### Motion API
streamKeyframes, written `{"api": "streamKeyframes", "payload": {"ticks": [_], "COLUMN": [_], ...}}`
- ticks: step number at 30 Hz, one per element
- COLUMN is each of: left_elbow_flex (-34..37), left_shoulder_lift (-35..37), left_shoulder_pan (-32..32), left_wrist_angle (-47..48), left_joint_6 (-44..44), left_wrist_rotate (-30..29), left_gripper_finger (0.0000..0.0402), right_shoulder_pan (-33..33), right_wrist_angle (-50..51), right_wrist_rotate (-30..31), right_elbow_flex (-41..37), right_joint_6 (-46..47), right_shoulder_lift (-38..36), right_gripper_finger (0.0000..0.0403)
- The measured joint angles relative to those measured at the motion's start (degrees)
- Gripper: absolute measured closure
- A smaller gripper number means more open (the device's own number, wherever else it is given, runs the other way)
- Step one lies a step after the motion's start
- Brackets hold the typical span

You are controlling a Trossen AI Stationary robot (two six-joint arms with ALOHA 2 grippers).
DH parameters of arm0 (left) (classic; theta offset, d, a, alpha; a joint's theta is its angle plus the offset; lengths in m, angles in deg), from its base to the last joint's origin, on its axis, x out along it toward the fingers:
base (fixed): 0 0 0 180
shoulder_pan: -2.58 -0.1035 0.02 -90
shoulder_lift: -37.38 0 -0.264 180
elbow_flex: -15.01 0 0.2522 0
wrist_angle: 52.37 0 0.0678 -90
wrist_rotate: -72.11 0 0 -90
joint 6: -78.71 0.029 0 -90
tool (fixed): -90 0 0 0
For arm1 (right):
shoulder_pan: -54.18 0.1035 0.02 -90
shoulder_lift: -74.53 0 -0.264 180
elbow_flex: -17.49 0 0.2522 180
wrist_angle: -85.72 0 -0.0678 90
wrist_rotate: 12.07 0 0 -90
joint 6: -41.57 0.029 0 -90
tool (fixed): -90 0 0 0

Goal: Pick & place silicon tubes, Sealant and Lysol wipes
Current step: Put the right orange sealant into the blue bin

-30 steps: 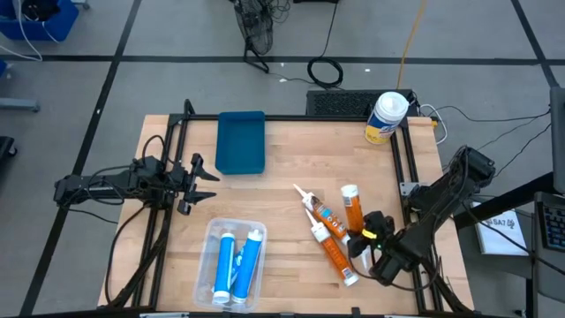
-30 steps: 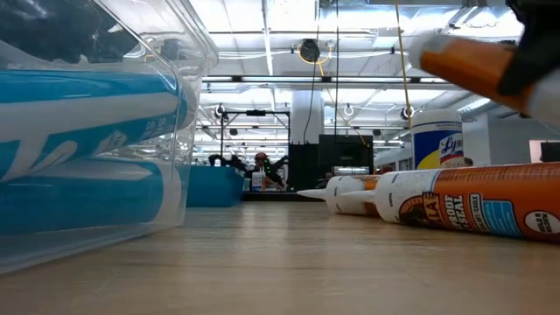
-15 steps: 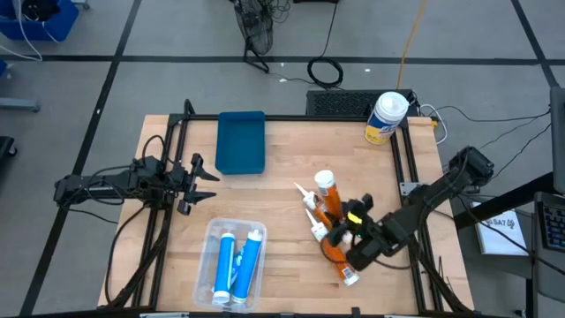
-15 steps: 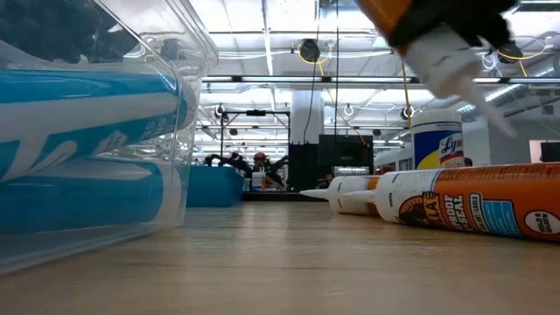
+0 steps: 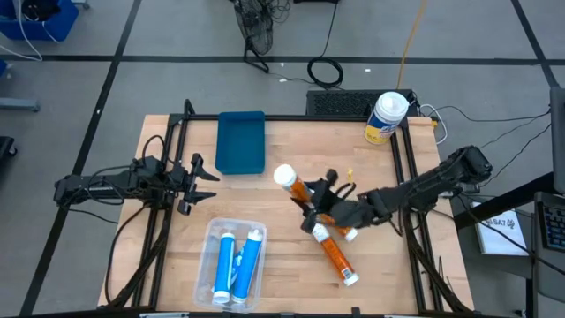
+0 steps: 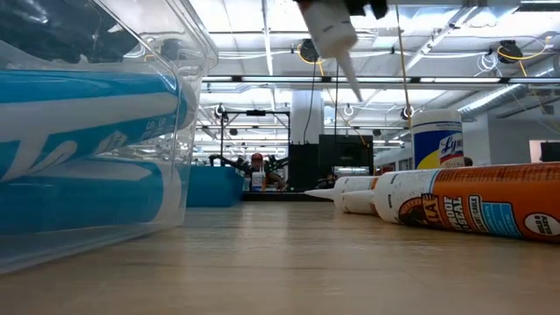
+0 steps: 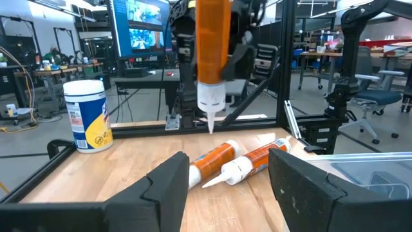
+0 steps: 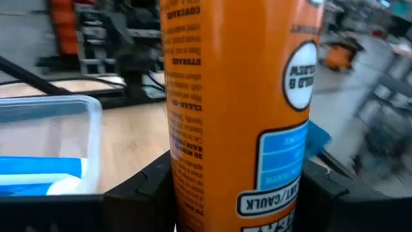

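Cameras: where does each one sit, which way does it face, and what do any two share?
High: overhead, looking down; both arms, right gripper holding an orange tube.
Low: table height, looking level across the table; tube nozzle hanging above.
Left wrist: behind the open left gripper, facing the hanging tube.
Right wrist: against the tube's label.
Shared: high and left wrist both show the Lysol wipes.

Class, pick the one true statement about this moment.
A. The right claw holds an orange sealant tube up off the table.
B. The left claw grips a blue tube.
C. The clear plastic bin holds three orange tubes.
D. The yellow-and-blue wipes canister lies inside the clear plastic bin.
A: the right claw is clamped around an orange sealant tube with a white nozzle, which hangs nozzle-down above the wooden table.
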Motion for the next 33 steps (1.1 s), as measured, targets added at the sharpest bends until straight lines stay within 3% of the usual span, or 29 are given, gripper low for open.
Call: {"api": "streamKeyframes", "payload": {"ticks": [10, 18, 33], "left_elbow_flex": [0.02, 0.02, 0.04], "left_shoulder_lift": [0.01, 0.0, 0.01], "left_shoulder_pan": [0.0, 0.01, -0.01], "left_wrist_angle": [0.0, 0.0, -1.81], "left_joint_6": [0.0, 0.0, -0.28], "left_wrist_rotate": [-0.01, -0.01, -0.01], "left_gripper_finger": [0.0188, 0.0188, 0.0188], "right_shoulder_pan": [-11.36, -18.98, -23.64], "right_wrist_angle": [-16.39, -25.42, -32.17], "right_wrist_rotate": [-18.03, -33.52, -46.79], "right_elbow_flex": [-5.61, -10.94, -13.26], "right_joint_6": [-12.34, -14.01, -19.76], "right_shoulder_lift": [0.0, 0.12, 0.42], "right_gripper_finger": [0.0203, 0.0204, 0.0204]}}
